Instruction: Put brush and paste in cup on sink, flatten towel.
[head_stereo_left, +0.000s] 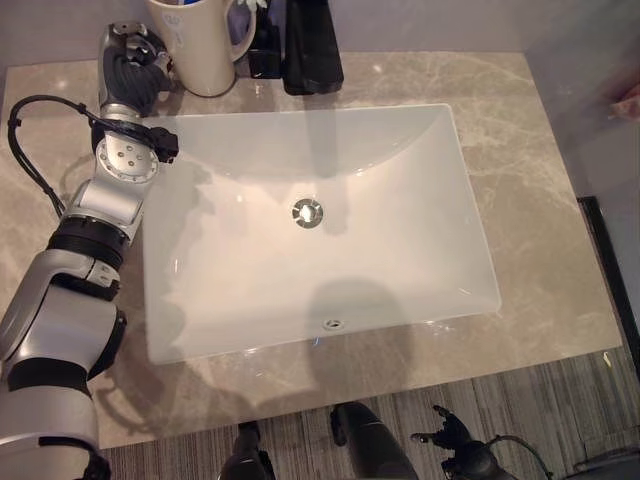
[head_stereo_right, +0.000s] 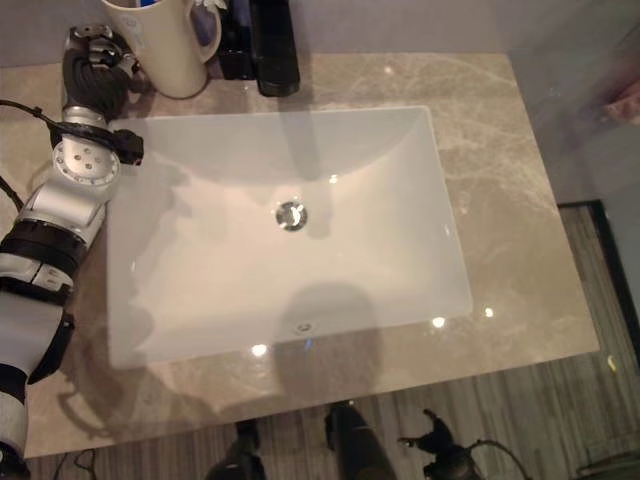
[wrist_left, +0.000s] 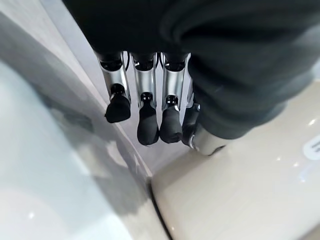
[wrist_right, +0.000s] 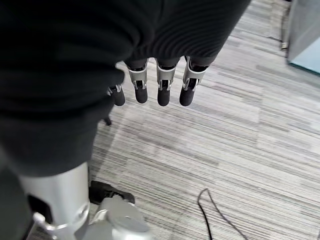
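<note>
The white sink (head_stereo_left: 310, 220) served as the landmark here, set into a beige marbled counter (head_stereo_left: 530, 200). At the sink's back left corner stood the cream cup (head_stereo_left: 200, 45), a handled mug, with something blue showing just inside its rim (head_stereo_left: 185, 3) — too little of it was visible to say whether it was the brush, the paste or both. Just beside the cup, behind the sink's back edge, stood a black faucet and a small dark container.

The left hand (head_stereo_left: 128, 70) was at that same back left corner, next to the cup on the side away from the faucet. In its own wrist view the fingers (wrist_left: 147, 120) were curled nearly shut and close together, holding nothing, with the cup's cream wall (wrist_left: 240, 190) just past the fingertips; whether they touched it could not be told. The right hand (head_stereo_left: 448, 435) hung low in front of the sink, below the counter's front edge and over the striped floor (wrist_right: 240, 150), its fingers (wrist_right: 162, 90) loose, nearly straight and empty.

As a judgement — the cup part of the task looked at or near its end, since neither hand carried anything and no brush or paste lay on the counter or in the basin. That rested on the blue thing in the cup being one of them, which the views did not settle. No towel could be made out anywhere around the sink, so the flattening step could not be judged.
</note>
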